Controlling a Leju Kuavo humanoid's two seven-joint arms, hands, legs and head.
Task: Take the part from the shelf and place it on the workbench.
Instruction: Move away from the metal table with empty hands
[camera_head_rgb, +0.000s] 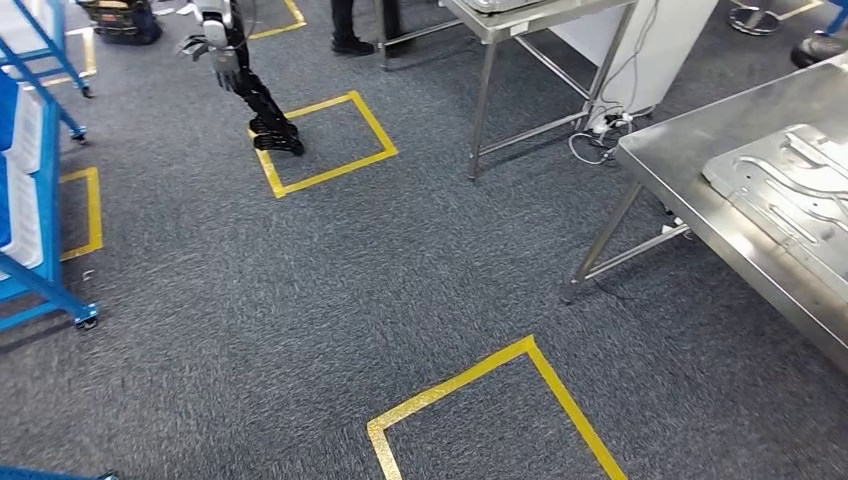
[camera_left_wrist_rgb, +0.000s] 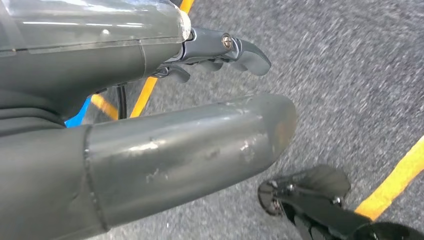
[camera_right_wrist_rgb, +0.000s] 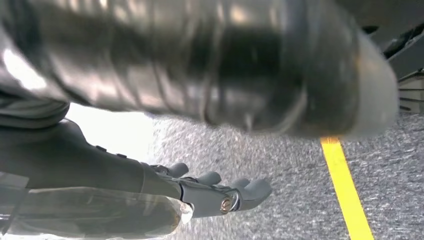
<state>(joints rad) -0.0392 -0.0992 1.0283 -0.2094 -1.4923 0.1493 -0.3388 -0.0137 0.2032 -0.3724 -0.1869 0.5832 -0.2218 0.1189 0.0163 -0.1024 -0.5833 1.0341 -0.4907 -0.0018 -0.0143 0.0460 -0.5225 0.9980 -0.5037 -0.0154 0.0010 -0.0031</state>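
Note:
A blue shelf (camera_head_rgb: 40, 215) with white bins stands at the left edge of the head view. At the right, the steel workbench (camera_head_rgb: 690, 165) carries a flat pressed metal part (camera_head_rgb: 785, 190). In the left wrist view my left hand (camera_left_wrist_rgb: 150, 140) hangs over grey carpet, thumb and fingers (camera_left_wrist_rgb: 245, 50) stretched out, holding nothing. My right hand (camera_right_wrist_rgb: 205, 195) also hangs above the carpet. Its fingers are extended and apart, and its thumb is blurred close to the lens. Nothing is in it.
Yellow tape squares (camera_head_rgb: 325, 145) mark the grey carpet, one of them (camera_head_rgb: 500, 400) just ahead. A silver arm with a grey hand (camera_head_rgb: 215, 50) over a dark jointed limb stands at the far left. A second steel table (camera_head_rgb: 520, 25) and a person's shoes (camera_head_rgb: 352, 44) are at the back.

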